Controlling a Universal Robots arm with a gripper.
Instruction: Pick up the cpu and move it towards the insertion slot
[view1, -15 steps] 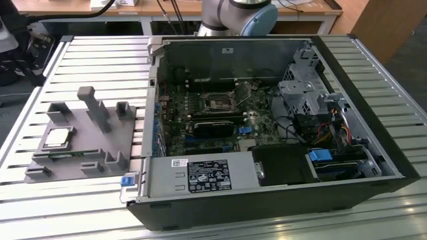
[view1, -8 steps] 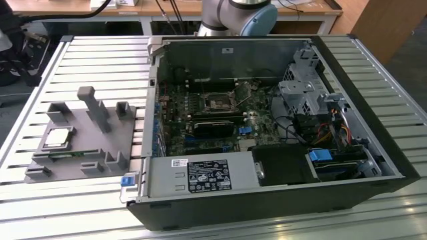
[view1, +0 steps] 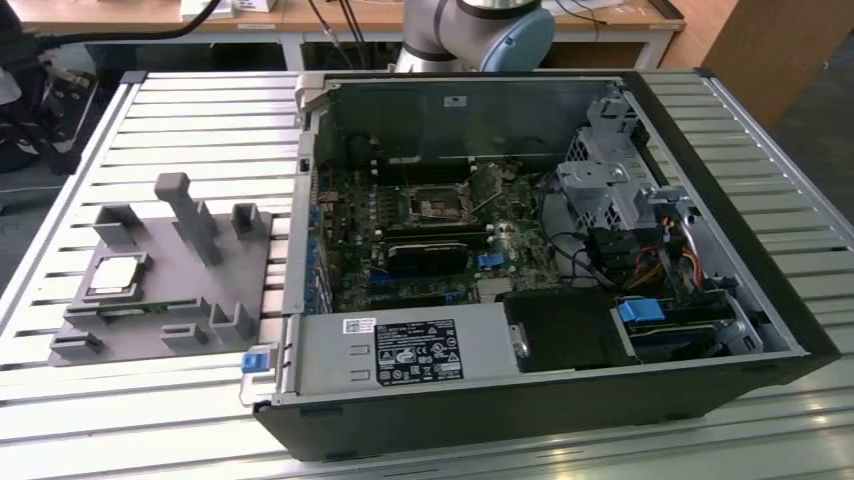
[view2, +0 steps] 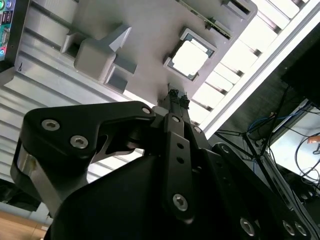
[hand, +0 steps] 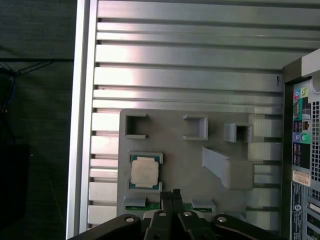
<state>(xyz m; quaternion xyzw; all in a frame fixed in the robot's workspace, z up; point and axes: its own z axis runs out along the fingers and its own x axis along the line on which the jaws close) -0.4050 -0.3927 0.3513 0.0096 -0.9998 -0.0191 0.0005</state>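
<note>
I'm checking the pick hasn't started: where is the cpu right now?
The small silvery square cpu sits in a recess of the grey plastic fixture, at the exterior view's left of the open black computer case.

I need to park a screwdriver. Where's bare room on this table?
Bare slatted table lies past the grey fixture, beside the computer case, and along the near edge. The fixture, holding the cpu, and the case interior are crowded.
</note>
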